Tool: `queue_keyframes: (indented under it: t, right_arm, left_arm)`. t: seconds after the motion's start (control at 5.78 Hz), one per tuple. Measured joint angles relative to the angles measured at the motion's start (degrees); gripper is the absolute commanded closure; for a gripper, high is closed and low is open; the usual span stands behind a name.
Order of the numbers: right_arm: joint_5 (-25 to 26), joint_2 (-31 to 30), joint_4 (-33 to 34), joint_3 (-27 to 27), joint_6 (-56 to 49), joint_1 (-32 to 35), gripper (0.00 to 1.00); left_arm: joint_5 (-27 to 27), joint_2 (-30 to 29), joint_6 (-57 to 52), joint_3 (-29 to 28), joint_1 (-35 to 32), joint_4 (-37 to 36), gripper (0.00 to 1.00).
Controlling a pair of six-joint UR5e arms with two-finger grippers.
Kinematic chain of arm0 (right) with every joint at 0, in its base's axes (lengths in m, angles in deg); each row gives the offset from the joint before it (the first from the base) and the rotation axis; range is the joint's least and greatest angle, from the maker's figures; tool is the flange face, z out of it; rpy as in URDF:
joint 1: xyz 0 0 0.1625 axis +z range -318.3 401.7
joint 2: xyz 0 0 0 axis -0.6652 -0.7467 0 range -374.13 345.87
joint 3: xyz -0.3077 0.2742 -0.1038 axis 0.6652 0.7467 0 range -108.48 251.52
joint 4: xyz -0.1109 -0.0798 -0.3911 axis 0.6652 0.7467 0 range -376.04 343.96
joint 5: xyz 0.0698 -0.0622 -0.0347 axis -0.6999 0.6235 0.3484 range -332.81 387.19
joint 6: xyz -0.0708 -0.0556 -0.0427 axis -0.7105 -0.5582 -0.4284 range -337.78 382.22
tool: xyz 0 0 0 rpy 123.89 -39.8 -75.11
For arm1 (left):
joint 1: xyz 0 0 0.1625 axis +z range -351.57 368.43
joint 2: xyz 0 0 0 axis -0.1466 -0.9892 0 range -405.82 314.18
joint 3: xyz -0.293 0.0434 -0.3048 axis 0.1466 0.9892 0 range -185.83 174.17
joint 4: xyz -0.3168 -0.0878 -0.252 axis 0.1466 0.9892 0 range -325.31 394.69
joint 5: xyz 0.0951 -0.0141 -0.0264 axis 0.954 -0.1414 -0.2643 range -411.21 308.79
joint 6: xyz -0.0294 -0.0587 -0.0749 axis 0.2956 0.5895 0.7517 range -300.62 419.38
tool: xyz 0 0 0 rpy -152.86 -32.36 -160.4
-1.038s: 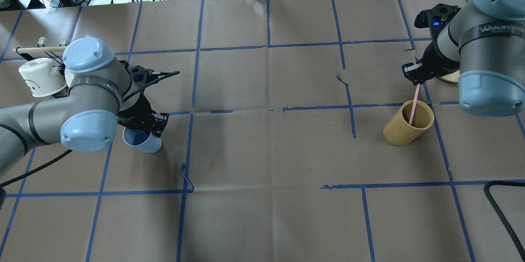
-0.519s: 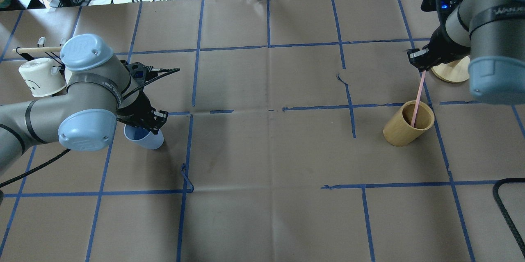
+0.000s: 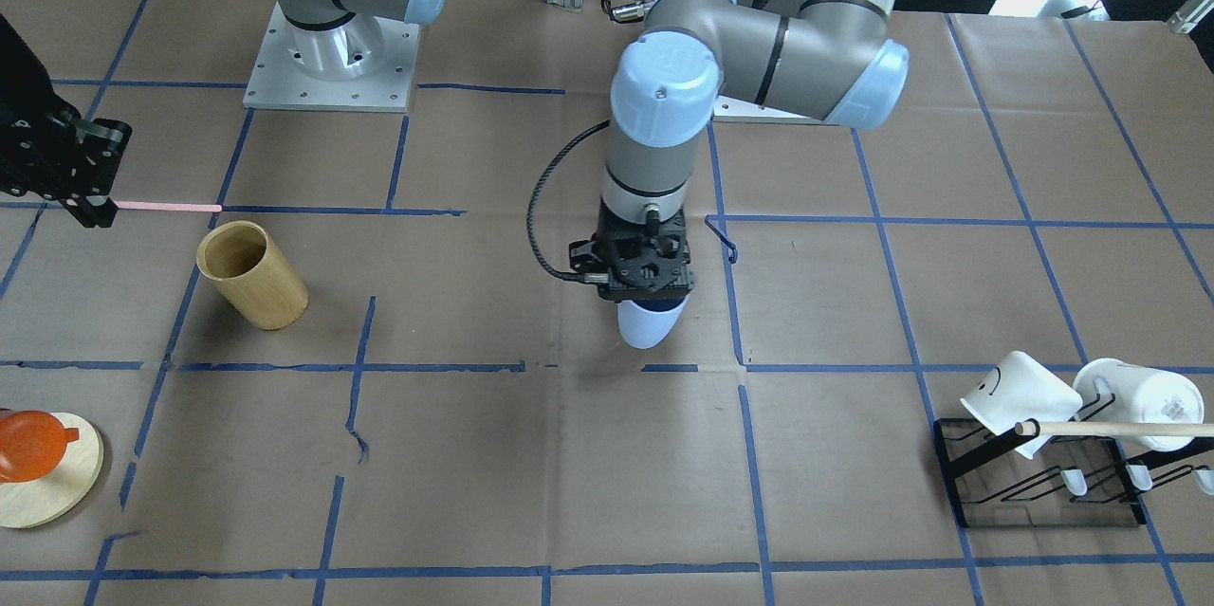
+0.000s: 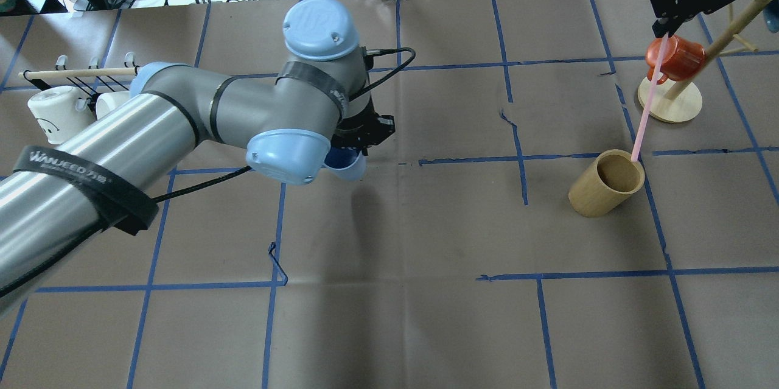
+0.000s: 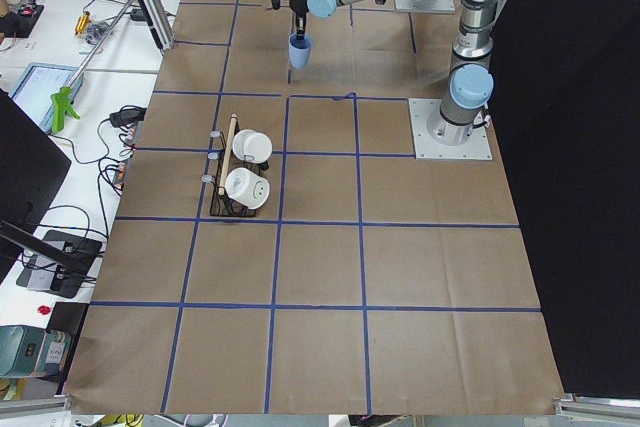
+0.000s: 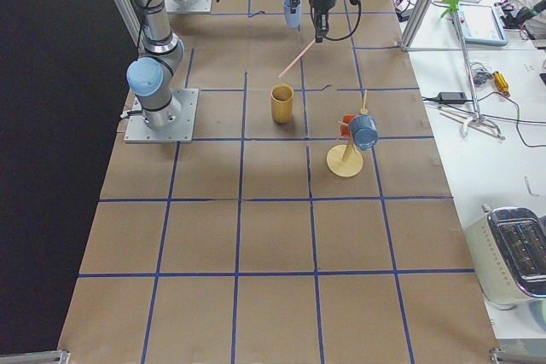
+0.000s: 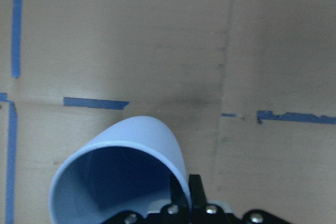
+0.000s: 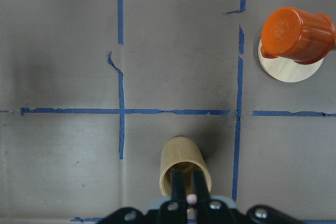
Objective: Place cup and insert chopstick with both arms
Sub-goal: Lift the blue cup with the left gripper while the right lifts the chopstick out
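Note:
My left gripper is shut on the rim of the light-blue cup and holds it above the table near the middle. The cup also shows in the overhead view and in the left wrist view, mouth toward the camera. My right gripper is shut on the top end of a pale-pink chopstick. The stick hangs slanted, its lower tip just over the rim of the tan bamboo cylinder. In the right wrist view the cylinder lies right below the gripper.
A black rack with white mugs and a wooden dowel stands at the table's left end. An orange mug hangs on a wooden stand beyond the cylinder. Blue tape lines cross the brown paper.
My left arm has lifted the cup and carried it right, toward the table's middle. My right gripper has risen and drawn the chopstick up out of the bamboo cylinder.

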Motion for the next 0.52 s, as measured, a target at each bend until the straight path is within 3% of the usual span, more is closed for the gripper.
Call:
queue_keyframes:
  t: [0.52]
  right_arm:
    - [-0.75, 1.29, -2.51, 1.6, 1.44, 0.29, 0.91]
  left_arm:
    - [-0.14, -5.6, 4.92, -3.5, -3.17, -4.09, 0.98]
